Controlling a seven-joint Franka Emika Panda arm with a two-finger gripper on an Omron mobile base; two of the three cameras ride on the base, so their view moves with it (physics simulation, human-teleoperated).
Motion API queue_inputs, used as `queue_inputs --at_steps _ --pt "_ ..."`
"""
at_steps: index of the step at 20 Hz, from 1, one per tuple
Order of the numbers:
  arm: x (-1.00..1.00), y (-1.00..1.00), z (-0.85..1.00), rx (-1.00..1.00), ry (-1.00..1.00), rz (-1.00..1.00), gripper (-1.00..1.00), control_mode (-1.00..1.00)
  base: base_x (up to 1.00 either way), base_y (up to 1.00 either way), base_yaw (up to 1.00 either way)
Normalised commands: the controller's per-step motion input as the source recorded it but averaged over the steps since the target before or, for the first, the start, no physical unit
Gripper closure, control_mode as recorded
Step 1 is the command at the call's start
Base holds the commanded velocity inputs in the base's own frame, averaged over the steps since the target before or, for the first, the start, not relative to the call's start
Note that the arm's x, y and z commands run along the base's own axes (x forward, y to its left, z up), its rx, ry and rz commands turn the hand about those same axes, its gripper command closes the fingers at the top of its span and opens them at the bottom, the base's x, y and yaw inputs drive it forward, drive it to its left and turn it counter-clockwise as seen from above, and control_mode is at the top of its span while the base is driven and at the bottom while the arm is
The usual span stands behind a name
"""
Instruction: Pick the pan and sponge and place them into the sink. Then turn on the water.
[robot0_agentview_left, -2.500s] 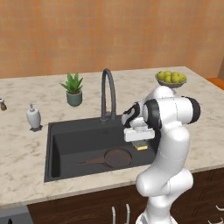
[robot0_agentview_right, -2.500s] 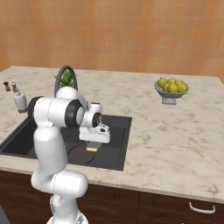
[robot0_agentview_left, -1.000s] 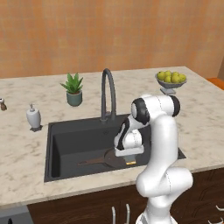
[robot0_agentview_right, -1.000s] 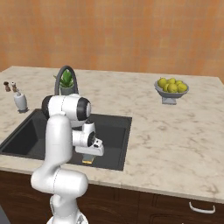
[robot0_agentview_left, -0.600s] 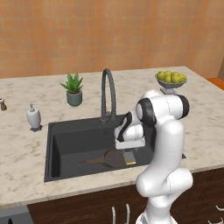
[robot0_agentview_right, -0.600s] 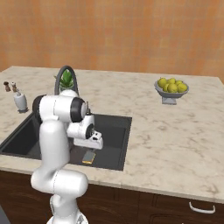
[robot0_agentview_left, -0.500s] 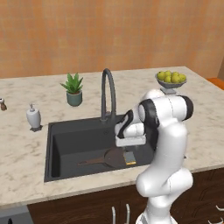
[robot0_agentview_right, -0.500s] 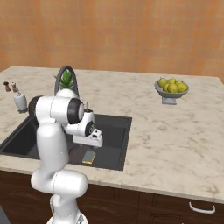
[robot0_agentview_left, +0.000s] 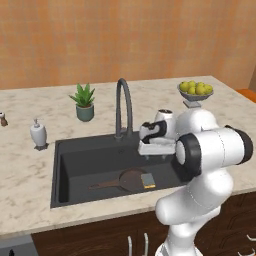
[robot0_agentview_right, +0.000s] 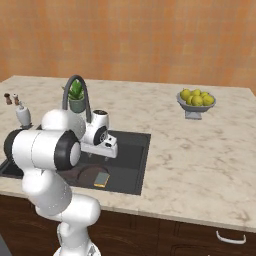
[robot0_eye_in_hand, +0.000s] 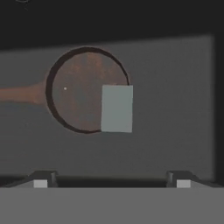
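I see the pan (robot0_agentview_left: 129, 180) and sponge (robot0_agentview_left: 148, 180) lying in the sink (robot0_agentview_left: 80, 155); my gripper (robot0_eye_in_hand: 112, 180) hangs spread, empty; the faucet (robot0_agentview_left: 123, 107) runs no water yet.

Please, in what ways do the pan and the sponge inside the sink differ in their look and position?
The pan is round and dark brown, while the sponge is rectangular and, seen from the hand, pale grey with a yellow body in the base views. The pan is much larger than the sponge and has a long thin handle; the sponge has none. The pan lies flat on the sink floor, whereas the sponge rests over the pan's edge. Both are in the sink, free of the open gripper.
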Motion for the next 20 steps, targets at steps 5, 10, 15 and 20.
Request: queue_inputs --at_steps 5,10,15,20 --pt "-0.05 -0.07 0.98 0.09 0.0 0.0 -1.0 -1.0 0.0 0.0 0.0" --pt "0.0 -0.04 0.19 0.06 0.0 0.0 -1.0 -1.0 0.0 0.0 0.0" --pt "0.15 0.04 0.06 0.22 -0.08 0.02 -1.0 -1.0 0.0 0.0 0.0" --pt "0.23 0.23 0.45 0.29 -0.2 0.07 -1.0 -1.0 0.0 0.0 0.0"
